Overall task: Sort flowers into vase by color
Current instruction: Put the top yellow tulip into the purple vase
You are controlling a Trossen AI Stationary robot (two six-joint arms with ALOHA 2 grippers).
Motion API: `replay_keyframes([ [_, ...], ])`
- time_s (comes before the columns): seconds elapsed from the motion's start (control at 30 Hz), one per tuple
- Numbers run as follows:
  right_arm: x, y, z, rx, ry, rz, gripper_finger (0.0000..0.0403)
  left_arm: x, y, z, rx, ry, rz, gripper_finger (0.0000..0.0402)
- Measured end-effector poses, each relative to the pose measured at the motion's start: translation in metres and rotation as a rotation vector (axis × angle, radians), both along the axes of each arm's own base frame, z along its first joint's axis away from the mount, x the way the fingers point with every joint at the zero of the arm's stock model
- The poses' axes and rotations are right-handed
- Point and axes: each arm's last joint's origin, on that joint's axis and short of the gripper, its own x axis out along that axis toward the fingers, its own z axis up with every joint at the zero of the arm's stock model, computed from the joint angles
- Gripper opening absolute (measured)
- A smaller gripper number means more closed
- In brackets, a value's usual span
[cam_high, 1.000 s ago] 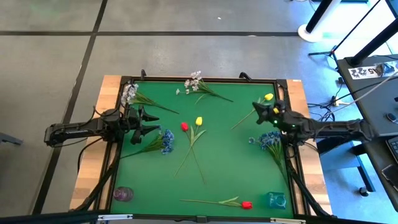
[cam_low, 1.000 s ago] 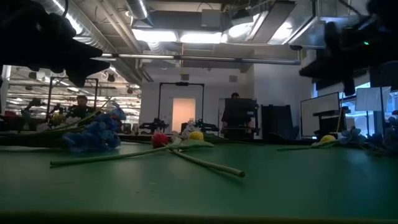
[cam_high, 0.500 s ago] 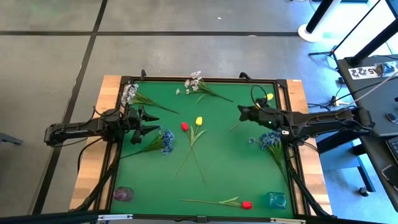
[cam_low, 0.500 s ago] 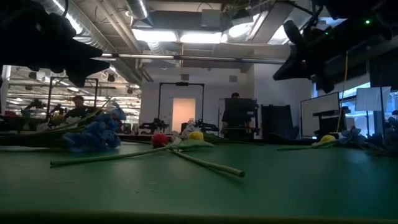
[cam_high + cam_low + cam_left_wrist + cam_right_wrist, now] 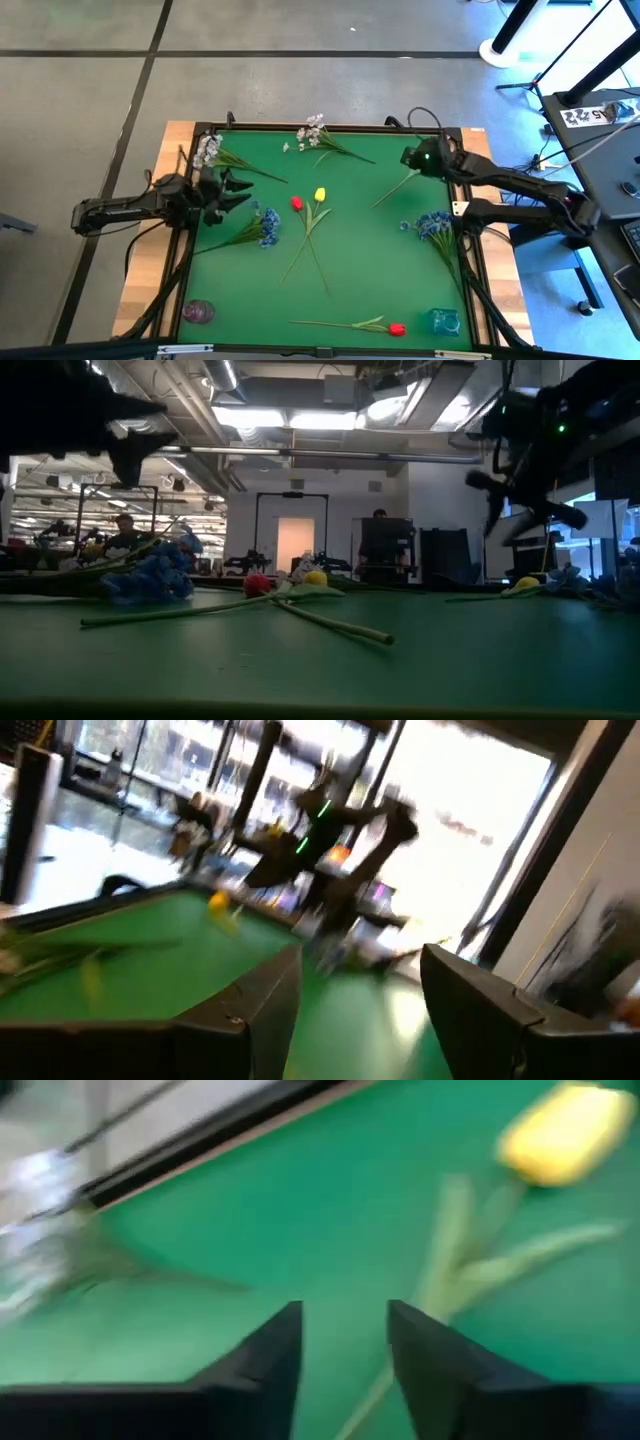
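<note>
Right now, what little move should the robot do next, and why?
Probably lower the right tool onto the yellow tulip near the mat's far right corner. Its fingers stand apart with nothing between them, and the tulip's stem lies on the mat just ahead. The left tool waits open at the left edge.

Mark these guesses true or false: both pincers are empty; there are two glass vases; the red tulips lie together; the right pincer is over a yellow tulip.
1. Both pincers hold nothing: true; left pincer and right pincer are empty.
2. Two vases: true, purple vase and teal vase.
3. Red tulips lie together: false. One red tulip lies mid-table, the other at the near edge.
4. Right pincer over a yellow tulip: true, the far-right yellow tulip.
</note>
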Motion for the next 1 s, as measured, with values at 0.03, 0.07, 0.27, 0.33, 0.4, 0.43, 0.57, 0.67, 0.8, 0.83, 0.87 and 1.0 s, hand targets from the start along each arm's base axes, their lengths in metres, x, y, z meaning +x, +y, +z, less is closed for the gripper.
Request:
replay_keyframes([
  [0.03,-0.004,-0.005,-0.003,0.028,0.02,-0.033,0.0193,-0.001,0.0,0.004,-0.031,-0.051,-0.009,0.02],
  [0.07,-0.007,-0.009,-0.006,0.05,0.034,-0.058,0.0212,-0.002,0.0,0.009,-0.057,-0.106,-0.018,0.02],
  [0.27,-0.006,-0.033,-0.028,0.119,0.09,-0.13,0.0263,-0.009,0.001,0.027,-0.092,-0.317,0.051,0.02],
  [0.33,-0.004,-0.04,-0.037,0.138,0.111,-0.147,0.0258,-0.012,0.001,0.031,-0.117,-0.372,0.052,0.02],
  [0.4,-0.001,-0.047,-0.048,0.152,0.135,-0.159,0.0246,-0.015,0.0,0.04,-0.141,-0.429,0.028,0.02],
  [0.43,0.0,-0.05,-0.055,0.17,0.157,-0.168,0.0237,-0.017,0.0,0.044,-0.153,-0.445,0.013,0.02],
  [0.57,0.001,-0.059,-0.073,0.211,0.198,-0.235,0.0202,-0.021,-0.002,0.066,-0.16,-0.487,-0.03,0.02],
  [0.67,0.003,-0.061,-0.079,0.188,0.225,-0.25,0.0173,-0.021,-0.003,0.088,-0.146,-0.501,-0.051,0.02],
  [0.8,0.003,-0.062,-0.078,0.158,0.236,-0.263,0.0126,-0.014,-0.001,0.108,-0.149,-0.485,-0.049,0.02],
  [0.83,0.003,-0.062,-0.079,0.155,0.24,-0.26,0.0112,-0.013,-0.001,0.111,-0.152,-0.486,-0.042,0.02],
  [0.87,0.003,-0.062,-0.079,0.152,0.246,-0.26,0.0097,-0.013,0.0,0.114,-0.157,-0.489,-0.031,0.02],
  [1.0,0.005,-0.063,-0.074,0.124,0.25,-0.226,0.0029,-0.014,0.0,0.117,-0.14,-0.503,-0.012,0.02],
])
